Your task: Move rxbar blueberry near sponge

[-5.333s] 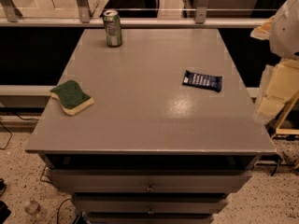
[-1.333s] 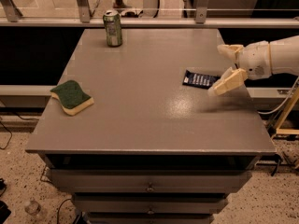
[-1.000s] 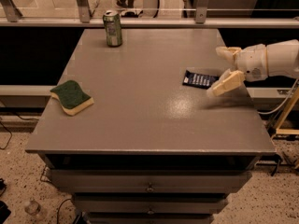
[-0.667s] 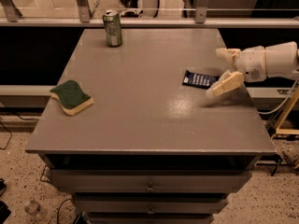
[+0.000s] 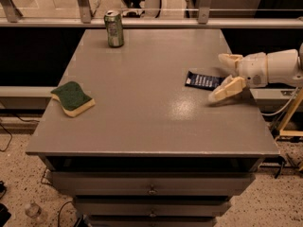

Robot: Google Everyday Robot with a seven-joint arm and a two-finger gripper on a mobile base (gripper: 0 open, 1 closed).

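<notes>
The rxbar blueberry (image 5: 202, 80), a flat dark navy bar with white lettering, lies on the right part of the grey table (image 5: 147, 122). My gripper (image 5: 221, 77) reaches in from the right. Its two cream fingers are spread open around the bar's right end, one finger behind the bar and one in front, just above the tabletop. The bar's right end is hidden behind the near finger. The sponge (image 5: 73, 98), dark green on top with a pale yellow underside, lies at the table's left edge, far from the bar.
A green soda can (image 5: 114, 28) stands upright at the back left of the table. A rail with posts (image 5: 142, 21) runs behind the table. Drawers (image 5: 151, 188) sit below the front edge.
My arm came in from the right edge of view and reached the bar. In the last second the gripper sank slightly toward the table by the bar. The bar, sponge and can have not moved.
</notes>
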